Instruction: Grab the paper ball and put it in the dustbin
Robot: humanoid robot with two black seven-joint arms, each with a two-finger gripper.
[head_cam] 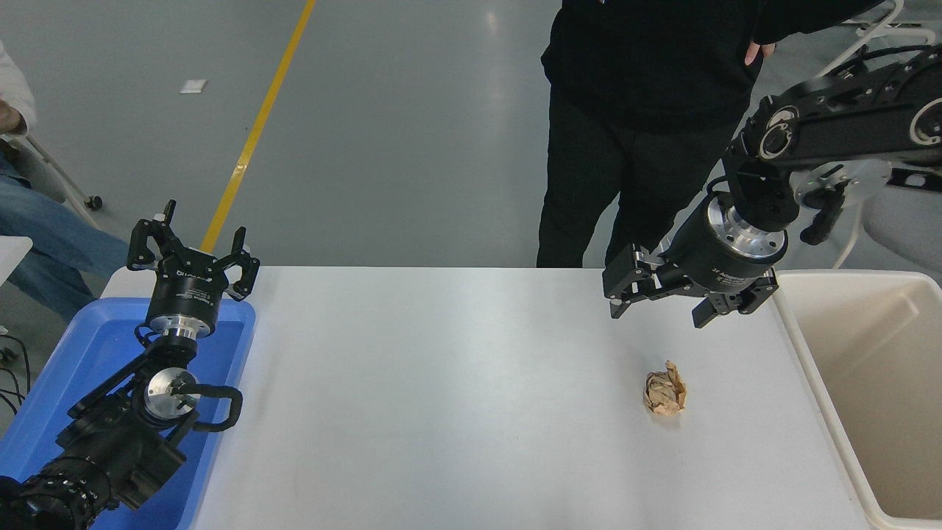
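A small tan-brown paper ball [664,392] lies on the white table [441,383], right of centre. My right gripper [659,313] hangs open above and just behind it, fingers pointing down, nothing between them. The beige dustbin [817,375] stands at the table's right edge, its inside bare where it shows. At the lower left my left gripper [193,239] is parked, open, pointing away over the blue tray.
A shallow blue tray [88,346] sits at the table's left end under the left arm. A person in black [640,110] stands at the far side, close behind the right arm. Another person's jeans-clad leg [44,235] shows at the left edge.
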